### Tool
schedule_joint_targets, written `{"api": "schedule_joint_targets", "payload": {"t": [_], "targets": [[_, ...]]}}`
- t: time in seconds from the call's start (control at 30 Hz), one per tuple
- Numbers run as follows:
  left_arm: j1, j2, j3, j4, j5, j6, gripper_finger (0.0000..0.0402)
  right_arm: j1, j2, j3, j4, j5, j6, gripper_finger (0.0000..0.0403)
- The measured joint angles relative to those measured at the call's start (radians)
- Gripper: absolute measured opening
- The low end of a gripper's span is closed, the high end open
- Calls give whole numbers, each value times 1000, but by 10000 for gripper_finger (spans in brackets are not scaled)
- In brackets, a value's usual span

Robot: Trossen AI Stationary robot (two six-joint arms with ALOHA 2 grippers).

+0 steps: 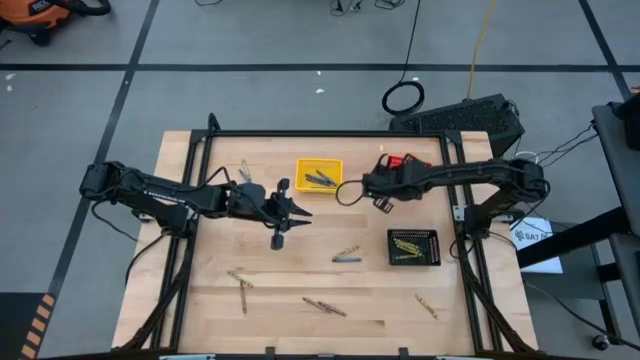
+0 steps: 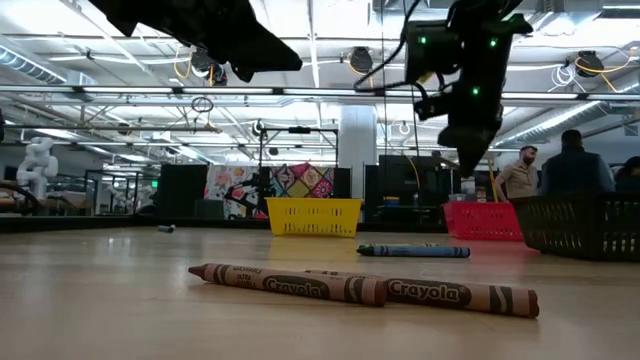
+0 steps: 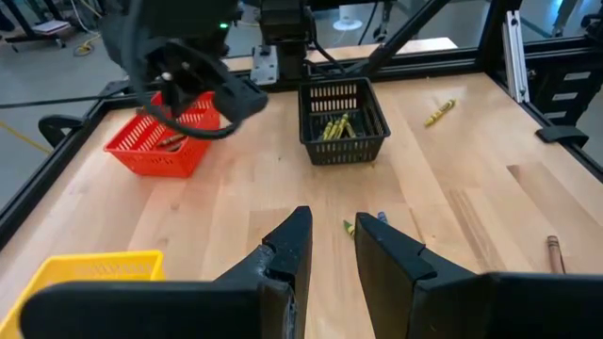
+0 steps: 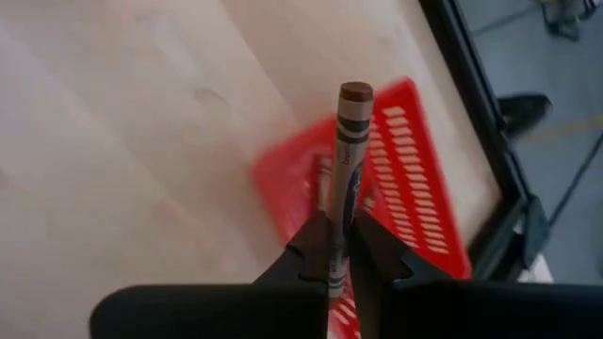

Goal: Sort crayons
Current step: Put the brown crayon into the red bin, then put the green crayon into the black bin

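Observation:
My right gripper [image 4: 337,259] is shut on a brown crayon [image 4: 350,160], over the red basket [image 4: 415,188] at the table's far right [image 1: 405,160]. My left gripper [image 3: 332,231] hangs open above the middle of the table [image 1: 300,212], with nothing between its fingers. Loose crayons lie flat on the wood: a blue one [image 2: 413,251], two brown ones [image 2: 290,283] near the front, and others [image 1: 238,285] [image 1: 427,305]. Yellow-olive crayons [image 3: 332,127] lie in the black basket [image 3: 341,151]. Blue-grey ones [image 1: 320,180] lie in the yellow basket [image 1: 319,163]. My right gripper pinches the brown crayon's pointed half [image 4: 336,247] between its two fingers. The crayon lies along the fingers and sticks out past their tips, flat end foremost. The fingers slant down from the table's right side. The crayon is lifted clear, above the red basket.
The black basket [image 1: 413,246] stands at the right, toward the front. A dark metal frame [image 1: 300,133] runs round the table's edges. People stand in the room behind the table [image 2: 520,172]. Bare wood lies between the baskets and the front crayons.

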Motion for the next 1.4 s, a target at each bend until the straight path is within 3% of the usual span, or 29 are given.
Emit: {"api": "schedule_joint_targets", "payload": {"t": [0.5, 0.97, 1.4], "targets": [[0, 0, 0, -17, 0, -1, 85, -209, 0, 0, -35, -211, -169, 1], [0, 0, 0, -17, 0, -1, 85, -314, 0, 0, -79, -213, -194, 7], [0, 0, 0, -17, 0, -1, 85, -320, 0, 0, -59, -209, -227, 83]]}}
